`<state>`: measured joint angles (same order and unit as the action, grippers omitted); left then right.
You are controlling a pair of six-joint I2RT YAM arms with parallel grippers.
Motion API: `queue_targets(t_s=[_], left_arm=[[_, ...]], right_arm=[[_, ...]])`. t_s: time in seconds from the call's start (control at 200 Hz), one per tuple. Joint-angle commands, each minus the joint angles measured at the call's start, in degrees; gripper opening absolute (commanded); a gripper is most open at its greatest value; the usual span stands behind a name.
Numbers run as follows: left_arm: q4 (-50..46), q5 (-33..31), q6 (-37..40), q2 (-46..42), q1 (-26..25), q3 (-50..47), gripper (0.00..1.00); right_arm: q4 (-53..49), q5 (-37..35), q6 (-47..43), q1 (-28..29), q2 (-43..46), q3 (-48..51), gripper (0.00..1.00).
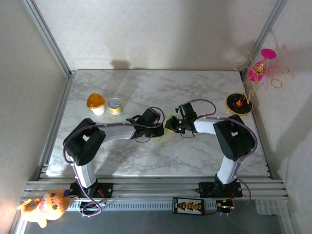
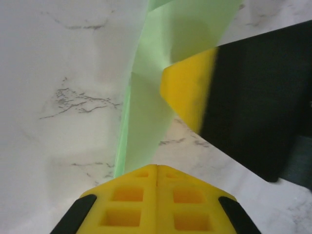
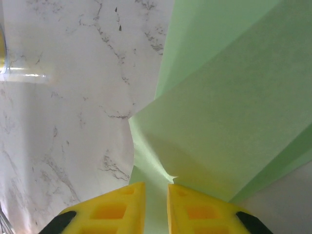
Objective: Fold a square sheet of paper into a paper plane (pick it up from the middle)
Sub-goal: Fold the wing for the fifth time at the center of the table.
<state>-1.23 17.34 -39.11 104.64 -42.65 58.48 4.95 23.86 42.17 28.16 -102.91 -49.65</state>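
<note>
The pale green sheet of paper (image 1: 169, 120) lies at the table's middle, mostly hidden under both grippers. In the left wrist view the paper (image 2: 146, 131) rises as a narrow folded ridge running away from my left gripper (image 2: 157, 166), whose jaws are pressed together at its near end. My right gripper's yellow finger (image 2: 187, 95) meets the same ridge farther along. In the right wrist view my right gripper (image 3: 156, 185) has its jaws a narrow gap apart, with a raised fold of the paper (image 3: 229, 122) lying loose in the gap. The two grippers (image 1: 161, 123) (image 1: 172, 125) face each other, almost touching.
An orange-lidded cup (image 1: 96, 103) and a small yellow tin (image 1: 115, 106) stand at the back left. A pink-and-gold ornament stand (image 1: 249, 85) sits at the back right corner. An orange plush toy (image 1: 46, 207) lies on the rail at the near left.
</note>
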Motion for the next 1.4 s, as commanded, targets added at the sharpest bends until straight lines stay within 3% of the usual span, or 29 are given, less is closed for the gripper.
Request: queue_targets(t_s=[0.0, 0.451, 1.077, 1.397], left_arm=[[2.26, 1.29, -1.99, 1.86, -0.57, 2.24, 0.0], [-1.32, -2.07, -1.11, 5.94, -0.67, 1.65, 0.0], [-3.6, -2.22, -0.09, 6.45, -1.21, 1.01, 0.0], [3.16, 1.41, -1.55, 2.38, -1.03, 2.64, 0.02]], right_arm=[[0.77, 1.37, 0.83, 0.14, -0.95, 0.52, 0.2], [-1.06, -0.72, -1.67, -0.11, -0.19, -1.12, 0.18], [-8.24, -14.05, -6.12, -1.19, -2.16, -5.41, 0.18], [-5.89, -11.06, -6.05, -1.27, -3.51, -2.62, 0.18]])
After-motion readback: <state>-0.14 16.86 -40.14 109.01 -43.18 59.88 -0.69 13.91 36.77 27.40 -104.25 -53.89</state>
